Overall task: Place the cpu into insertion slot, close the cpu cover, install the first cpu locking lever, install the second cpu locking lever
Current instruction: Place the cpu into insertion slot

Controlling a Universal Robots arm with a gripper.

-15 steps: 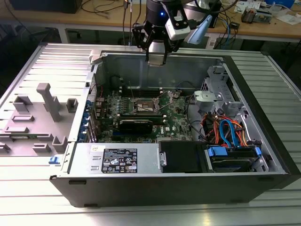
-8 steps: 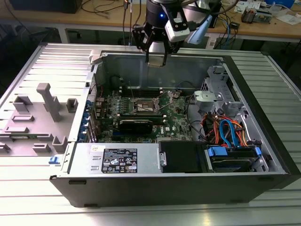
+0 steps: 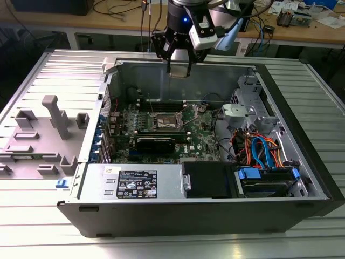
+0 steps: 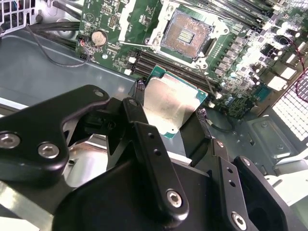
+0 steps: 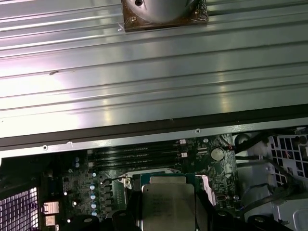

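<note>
One gripper (image 3: 179, 63), in your exterior view, hangs above the open case (image 3: 215, 83), well apart from the insertion slot (image 3: 166, 123); in the second wrist view its fingertips (image 4: 139, 87) pinch opposite edges of the cpu (image 4: 169, 107); in the first wrist view it hangs above the board (image 5: 77, 183).

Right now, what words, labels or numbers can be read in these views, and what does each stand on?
None can be quoted.
Label on the computer case: print too small to read.
cpu in the gripper: faint marks on its top, unreadable.
Green circuit board: white markings, too small to read.
</note>
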